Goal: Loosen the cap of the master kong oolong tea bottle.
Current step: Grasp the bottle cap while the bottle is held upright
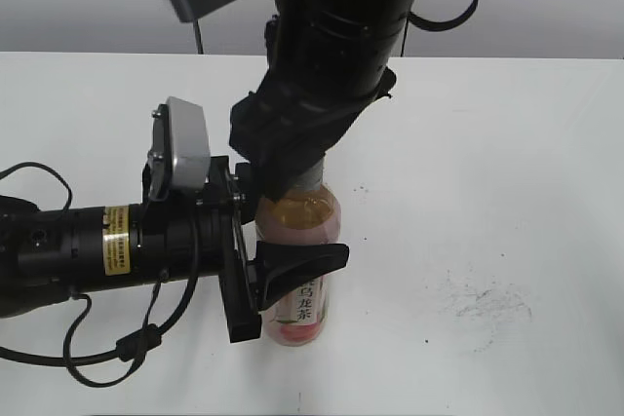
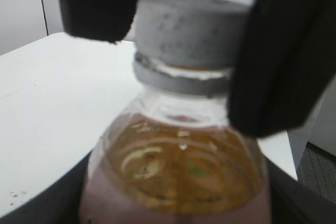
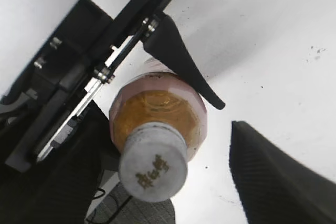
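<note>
Standing upright on the white table (image 1: 507, 143), the clear plastic bottle of amber-brown tea with a pink-and-white label (image 1: 302, 289) is clamped around its body by the black left gripper (image 1: 283, 270), which reaches in sideways from the left. One curved black finger (image 1: 302, 258) crosses the front of the label in the exterior view; the other side of the grip is hidden behind the bottle. From the right wrist view, the other finger (image 3: 178, 59) lies against the far side of the bottle's pink shoulder (image 3: 157, 77).

The small round grey-white ribbed plastic cap (image 3: 153, 162) sits on the neck, with a dark mark on its top. The black right gripper (image 1: 283, 168) comes down from above and covers the cap in the exterior view. Its jaws are spread apart, one on each side of the cap: in the left wrist view a dark pad (image 2: 100, 3) hangs at the cap's (image 2: 186, 38) upper left and another at its right, overlapping the cap's edge, though contact cannot be told there. In the right wrist view, the textured right pad (image 3: 278, 177) stands clear of the cap with table showing between.

Dark smudges (image 1: 483, 299) mark the table to the bottle's right.
</note>
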Action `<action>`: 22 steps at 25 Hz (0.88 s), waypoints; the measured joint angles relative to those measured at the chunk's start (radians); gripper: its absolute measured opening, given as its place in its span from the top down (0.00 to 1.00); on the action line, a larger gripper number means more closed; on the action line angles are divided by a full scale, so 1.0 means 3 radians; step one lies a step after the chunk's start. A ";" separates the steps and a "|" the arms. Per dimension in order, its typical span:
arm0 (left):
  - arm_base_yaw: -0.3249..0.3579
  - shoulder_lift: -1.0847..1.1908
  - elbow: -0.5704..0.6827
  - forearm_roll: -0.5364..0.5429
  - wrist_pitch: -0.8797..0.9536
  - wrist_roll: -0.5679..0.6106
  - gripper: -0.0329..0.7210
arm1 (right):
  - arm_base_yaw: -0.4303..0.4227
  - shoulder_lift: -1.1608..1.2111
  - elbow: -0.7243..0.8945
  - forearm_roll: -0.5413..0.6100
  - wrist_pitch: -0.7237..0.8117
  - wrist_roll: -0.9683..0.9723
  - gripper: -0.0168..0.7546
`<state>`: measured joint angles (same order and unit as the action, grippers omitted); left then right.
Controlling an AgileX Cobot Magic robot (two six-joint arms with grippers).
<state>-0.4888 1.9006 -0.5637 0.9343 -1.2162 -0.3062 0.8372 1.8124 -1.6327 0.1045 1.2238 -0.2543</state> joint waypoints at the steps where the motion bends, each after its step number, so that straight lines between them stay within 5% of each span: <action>1: 0.0000 0.0000 0.0000 0.0000 0.0000 0.0000 0.36 | 0.0000 -0.0017 -0.0001 -0.0001 0.0000 0.0118 0.24; 22: 0.0000 0.0000 0.0000 0.0000 0.0000 0.0000 0.36 | 0.0000 -0.0143 0.0129 -0.0003 -0.0001 0.0555 0.40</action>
<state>-0.4888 1.9006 -0.5637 0.9343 -1.2162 -0.3062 0.8372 1.7695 -1.5939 0.1037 1.2235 -0.0878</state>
